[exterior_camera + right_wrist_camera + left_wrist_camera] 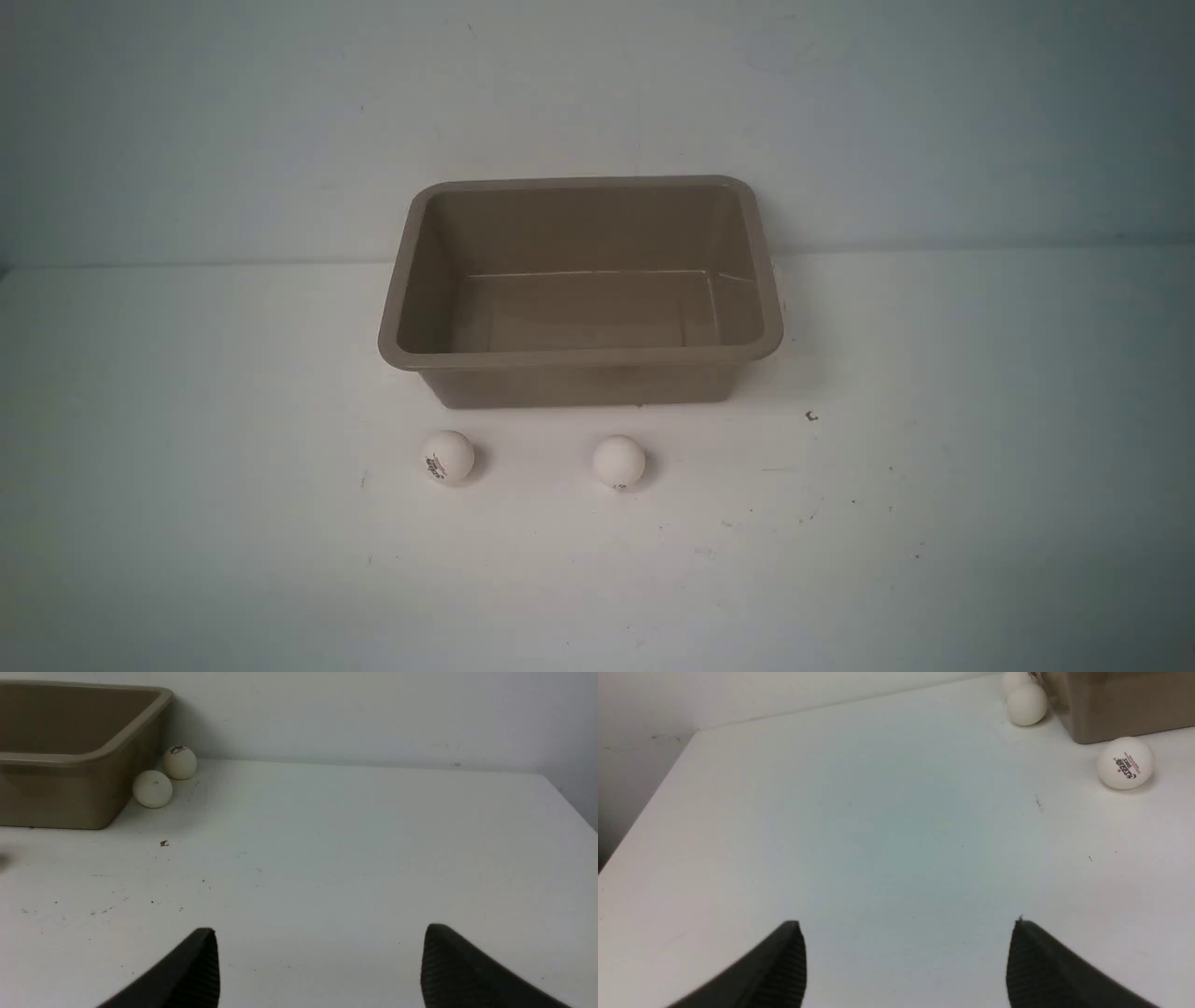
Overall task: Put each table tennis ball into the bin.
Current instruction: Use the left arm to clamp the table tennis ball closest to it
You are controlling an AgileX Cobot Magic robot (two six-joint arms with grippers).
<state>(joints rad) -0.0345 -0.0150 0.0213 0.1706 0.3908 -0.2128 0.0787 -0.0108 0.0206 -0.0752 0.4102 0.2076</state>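
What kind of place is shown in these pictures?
Probably a robot test bench, not a home: a bare white table against a plain wall, holding a taupe bin and a few table tennis balls. The left tool and right tool hang open over it.

Probably a lab test bench, scuffed white table (187, 523), plain pale wall (597, 93)
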